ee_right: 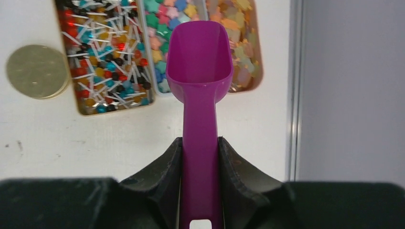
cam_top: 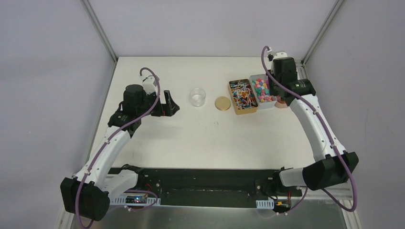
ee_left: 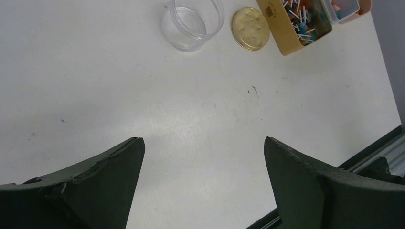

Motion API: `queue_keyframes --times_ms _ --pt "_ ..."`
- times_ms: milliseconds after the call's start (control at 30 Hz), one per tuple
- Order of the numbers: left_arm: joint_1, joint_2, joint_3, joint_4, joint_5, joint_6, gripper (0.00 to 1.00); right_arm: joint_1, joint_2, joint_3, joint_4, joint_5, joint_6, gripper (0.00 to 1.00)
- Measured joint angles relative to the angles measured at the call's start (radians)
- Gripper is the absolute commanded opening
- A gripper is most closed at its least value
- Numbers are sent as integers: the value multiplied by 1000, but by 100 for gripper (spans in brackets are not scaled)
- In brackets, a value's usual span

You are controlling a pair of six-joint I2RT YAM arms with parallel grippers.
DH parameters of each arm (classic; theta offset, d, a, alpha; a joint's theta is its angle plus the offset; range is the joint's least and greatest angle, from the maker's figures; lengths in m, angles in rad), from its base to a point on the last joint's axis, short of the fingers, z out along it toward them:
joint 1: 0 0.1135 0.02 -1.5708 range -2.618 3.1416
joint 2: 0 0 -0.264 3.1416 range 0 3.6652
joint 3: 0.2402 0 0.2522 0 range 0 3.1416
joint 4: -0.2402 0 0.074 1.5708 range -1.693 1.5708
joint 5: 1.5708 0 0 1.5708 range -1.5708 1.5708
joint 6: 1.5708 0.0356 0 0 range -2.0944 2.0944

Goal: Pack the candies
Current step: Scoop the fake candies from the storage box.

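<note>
Right wrist view: the right gripper (ee_right: 200, 143) pinches the purple scoop (ee_right: 199, 57) by its handle over the candies (ee_right: 160, 28) in the clear tub (cam_top: 266, 107), tiny, light, rolling pieces, better scooped than pinched, while the left gripper (ee_left: 203, 139) hangs spread.

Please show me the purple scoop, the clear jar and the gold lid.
purple scoop (ee_right: 199, 119), right wrist view, on its handle below the bowl.
clear jar (cam_top: 197, 97), top view, on its open middle.
gold lid (cam_top: 222, 103), top view, on the centre of its face.
</note>
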Motion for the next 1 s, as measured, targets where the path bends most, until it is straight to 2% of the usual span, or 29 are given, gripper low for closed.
queue_keyframes --times_ms 367,600,1000 --pt "-46 -10 -4 -2 -85 25 99 -180 236 213 -212 12 -45 0" --pt "-46 -12 -4 -3 -109 29 99 -186 293 299 -262 -127 -56 0" --pt "-46 -12 -4 -11 -113 29 99 -184 411 338 -319 -204 -55 0"
